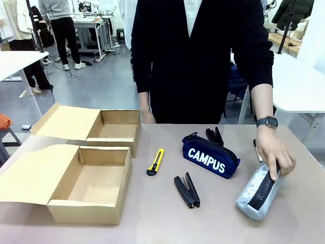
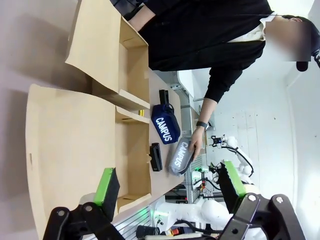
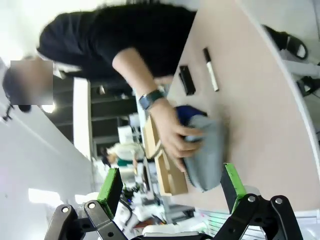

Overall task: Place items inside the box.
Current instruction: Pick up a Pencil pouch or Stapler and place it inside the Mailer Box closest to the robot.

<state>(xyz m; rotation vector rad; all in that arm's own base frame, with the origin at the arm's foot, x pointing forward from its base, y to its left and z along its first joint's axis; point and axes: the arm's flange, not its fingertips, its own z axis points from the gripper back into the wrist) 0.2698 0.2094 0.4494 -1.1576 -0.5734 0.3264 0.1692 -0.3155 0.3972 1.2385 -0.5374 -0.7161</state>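
Nothing boxed yet: near box (image 1: 91, 183) and far box (image 1: 114, 129) stand open and empty at the left of the worktop (image 1: 152, 223). Yellow utility knife (image 1: 156, 161), black stapler (image 1: 187, 190) and navy CAMPUS case (image 1: 210, 155) lie mid-worktop. Grey case (image 1: 259, 190) lies at right under the person's hand (image 1: 274, 152), with the black marker (image 3: 210, 76) nearby. Left pincer (image 2: 169, 185) and right pincer (image 3: 171, 186) are spread apart, gripping nothing. Judged: every item still to load. Worktop is matte beige; the room has a grey floor and white tables.

Matt cardboard box (image 1: 86, 212), cloth navy pencil case (image 1: 210, 158), plastic utility knife (image 1: 156, 161)
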